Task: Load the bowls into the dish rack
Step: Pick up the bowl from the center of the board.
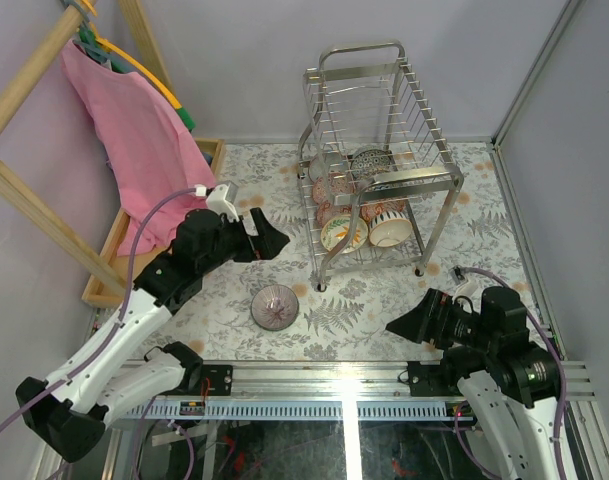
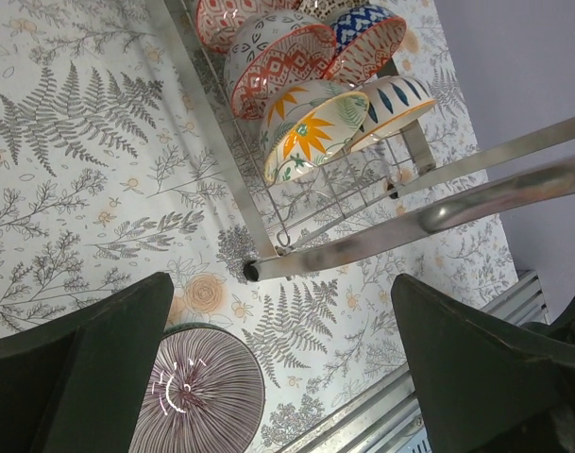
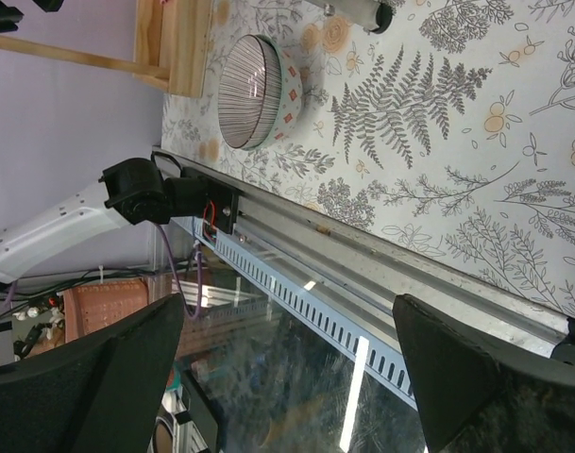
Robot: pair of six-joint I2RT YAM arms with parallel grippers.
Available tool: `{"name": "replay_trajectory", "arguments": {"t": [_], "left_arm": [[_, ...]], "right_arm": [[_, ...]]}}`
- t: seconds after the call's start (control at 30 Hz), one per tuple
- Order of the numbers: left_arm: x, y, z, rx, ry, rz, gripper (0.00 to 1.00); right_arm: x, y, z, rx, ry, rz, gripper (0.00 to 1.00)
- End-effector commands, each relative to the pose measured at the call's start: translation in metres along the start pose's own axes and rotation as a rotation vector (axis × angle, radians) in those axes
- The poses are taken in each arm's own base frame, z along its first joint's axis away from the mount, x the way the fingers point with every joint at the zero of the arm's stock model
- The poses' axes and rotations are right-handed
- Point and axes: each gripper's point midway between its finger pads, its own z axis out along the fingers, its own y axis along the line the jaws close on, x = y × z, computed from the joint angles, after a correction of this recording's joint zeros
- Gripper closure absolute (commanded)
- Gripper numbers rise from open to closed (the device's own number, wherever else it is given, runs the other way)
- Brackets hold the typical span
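The chrome dish rack (image 1: pixel 424 170) stands at the back centre, with several patterned bowls (image 1: pixel 346 233) slotted on its lower tier; they also show in the left wrist view (image 2: pixel 306 132). One striped grey bowl (image 1: pixel 275 306) sits upright inside another bowl on the table in front of the rack, seen too in the left wrist view (image 2: pixel 197 394) and the right wrist view (image 3: pixel 259 90). My left gripper (image 1: pixel 269 238) is open and empty, hovering above and behind that bowl, left of the rack. My right gripper (image 1: pixel 399 325) is open and empty near the front edge, right of the bowl.
A shallow wooden tray (image 1: pixel 109 250) lies at the left under a pink cloth (image 1: pixel 134 130) hung on a wooden frame. The metal rail (image 1: pixel 344 375) runs along the table's near edge. Walls close in on the right and back.
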Motion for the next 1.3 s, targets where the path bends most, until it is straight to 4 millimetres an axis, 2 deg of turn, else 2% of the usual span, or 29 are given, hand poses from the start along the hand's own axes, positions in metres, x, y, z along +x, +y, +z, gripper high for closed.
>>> {"name": "replay_trajectory", "arguments": {"t": [0.0,0.17,0.37,0.5,0.67,0.97,1.27], "left_arm": [[-0.007,-0.008,0.006,0.030,-0.022,-0.033,0.00],[-0.003,-0.004,-0.003,0.016,-0.021,-0.043,0.00],[0.004,0.002,-0.019,-0.038,0.017,-0.090,0.00],[0.009,0.009,-0.034,-0.065,0.002,-0.120,0.00],[0.018,0.015,-0.046,-0.059,-0.024,-0.150,0.00],[0.045,0.018,-0.036,-0.046,0.073,-0.200,0.00],[0.072,0.034,-0.024,-0.078,0.131,-0.248,0.00]], "right_arm": [[0.014,0.000,0.003,-0.031,0.091,0.019,0.00],[0.015,-0.002,0.008,-0.037,0.111,0.035,0.00],[0.022,0.000,-0.002,-0.032,0.122,0.001,0.01],[0.027,0.000,-0.002,-0.047,0.140,0.025,0.01],[0.023,0.005,-0.004,-0.041,0.137,0.007,0.01],[0.020,-0.007,0.010,-0.027,0.166,0.013,0.00],[0.019,-0.015,0.017,-0.006,0.177,0.012,0.01]]}}
